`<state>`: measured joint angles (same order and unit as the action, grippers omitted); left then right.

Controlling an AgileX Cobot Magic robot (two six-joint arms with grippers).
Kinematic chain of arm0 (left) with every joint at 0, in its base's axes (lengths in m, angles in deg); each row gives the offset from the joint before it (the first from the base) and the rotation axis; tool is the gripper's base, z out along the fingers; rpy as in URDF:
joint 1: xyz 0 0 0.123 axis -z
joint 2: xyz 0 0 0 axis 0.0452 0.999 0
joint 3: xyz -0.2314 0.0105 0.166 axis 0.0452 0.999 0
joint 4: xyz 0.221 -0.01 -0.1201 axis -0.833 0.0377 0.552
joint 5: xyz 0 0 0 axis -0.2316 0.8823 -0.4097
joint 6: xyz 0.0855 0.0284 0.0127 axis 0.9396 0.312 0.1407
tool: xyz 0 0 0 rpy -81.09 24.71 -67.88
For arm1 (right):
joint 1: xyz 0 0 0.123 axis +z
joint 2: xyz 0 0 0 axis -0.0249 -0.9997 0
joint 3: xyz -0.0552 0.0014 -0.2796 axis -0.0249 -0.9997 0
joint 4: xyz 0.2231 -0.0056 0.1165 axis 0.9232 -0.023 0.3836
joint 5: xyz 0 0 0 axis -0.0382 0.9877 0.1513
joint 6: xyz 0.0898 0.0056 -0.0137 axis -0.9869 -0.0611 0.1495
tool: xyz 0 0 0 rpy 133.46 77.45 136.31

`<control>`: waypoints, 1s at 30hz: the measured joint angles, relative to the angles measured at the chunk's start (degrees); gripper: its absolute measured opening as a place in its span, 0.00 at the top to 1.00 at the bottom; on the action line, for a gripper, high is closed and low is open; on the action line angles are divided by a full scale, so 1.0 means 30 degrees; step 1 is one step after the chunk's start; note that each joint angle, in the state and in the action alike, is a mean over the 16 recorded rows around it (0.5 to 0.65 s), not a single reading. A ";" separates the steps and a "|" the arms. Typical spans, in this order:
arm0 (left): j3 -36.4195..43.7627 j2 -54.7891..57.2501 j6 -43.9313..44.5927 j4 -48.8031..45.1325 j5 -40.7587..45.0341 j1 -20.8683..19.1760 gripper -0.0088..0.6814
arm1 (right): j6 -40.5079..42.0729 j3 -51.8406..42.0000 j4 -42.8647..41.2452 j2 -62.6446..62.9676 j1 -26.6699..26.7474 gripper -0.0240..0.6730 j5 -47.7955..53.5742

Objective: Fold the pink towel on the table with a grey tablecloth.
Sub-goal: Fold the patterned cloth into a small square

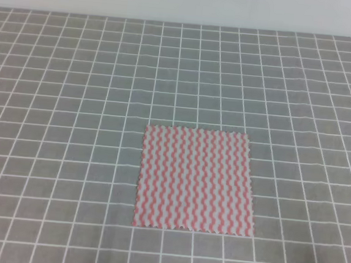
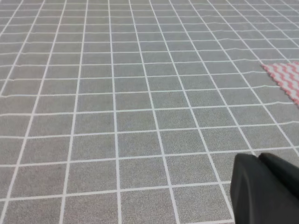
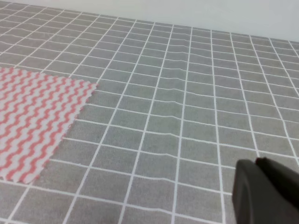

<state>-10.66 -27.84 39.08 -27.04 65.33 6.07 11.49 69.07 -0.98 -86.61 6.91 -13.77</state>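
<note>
The pink towel [image 1: 197, 180] lies flat and unfolded on the grey-clothed bench [image 1: 74, 98], near its front middle; it looks thin, light and limp, so pinching a corner or the pinked edge seems the best hold. Each wrist view shows only a dark bit of tool at its lower right, the left tool [image 2: 266, 191] and the right tool [image 3: 266, 191], both off the towel; I cannot tell whether either is apart or together.

Only small bits of the robot show. In the left wrist view, the left gripper [image 2: 265, 189] is a black, smooth lump with rounded edges in the bottom right corner, and a thin line runs down its top. In the right wrist view, the right gripper [image 3: 266, 191] looks the same: dull black, rounded, with one thin groove. No cables, screws or marks can be seen.
</note>
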 joint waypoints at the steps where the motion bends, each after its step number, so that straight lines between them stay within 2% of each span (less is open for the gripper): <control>1: 0.0000 0.0000 0.0000 0.0000 0.0000 0.0000 0.99 | 0.0000 0.0000 0.0000 0.0000 0.0000 1.00 0.0000; 30: 0.0000 -0.0040 0.0000 0.0000 -0.0021 -0.0001 0.99 | 0.0000 -0.0099 -0.0005 0.0000 0.0000 1.00 0.0000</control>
<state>-10.66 -27.96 39.08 -27.04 65.26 6.07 11.49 68.77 -1.00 -86.61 6.91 -13.77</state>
